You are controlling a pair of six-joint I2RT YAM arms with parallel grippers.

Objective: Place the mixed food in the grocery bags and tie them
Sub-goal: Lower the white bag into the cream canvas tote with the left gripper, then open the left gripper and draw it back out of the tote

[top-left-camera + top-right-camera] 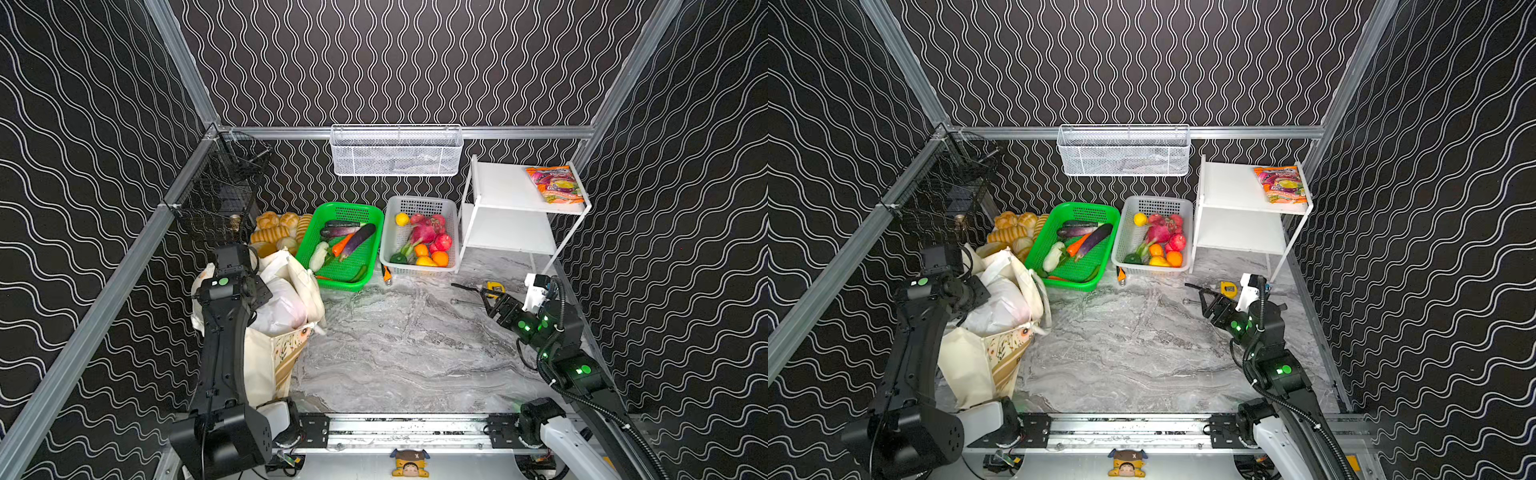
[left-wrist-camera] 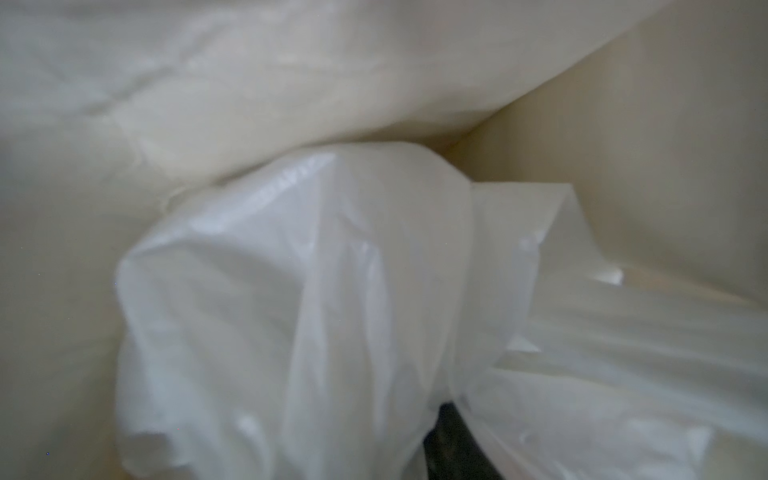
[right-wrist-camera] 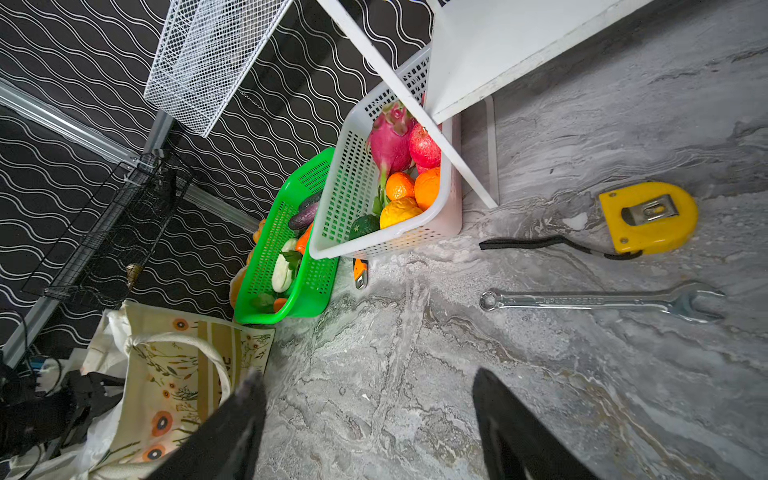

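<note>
The grocery bags stand together at the left: a cream fabric tote [image 1: 286,353] [image 1: 1000,357] [image 3: 174,374] with a floral side panel, and a crinkly white plastic bag [image 1: 278,307] [image 1: 1000,307] [image 2: 291,291] bulging out of its mouth. The mixed food is hidden; the plastic covers whatever lies inside. My left arm reaches down into the tote, and plastic film wraps its gripper. Only a dark sliver of a finger [image 2: 449,449] shows, so its state is unclear. My right gripper [image 1: 488,297] [image 1: 1204,297] [image 3: 365,374] hovers open and empty over the marble table at the right.
Behind the tote sit bread rolls [image 1: 274,228], a green basket [image 1: 372,216] of vegetables and a white basket [image 1: 392,232] of fruit. A white shelf [image 1: 507,191] carries a colourful snack packet [image 1: 555,183]. A tape measure [image 3: 648,216], wrench [image 3: 602,299] and orange knife [image 3: 360,272] lie near my right gripper.
</note>
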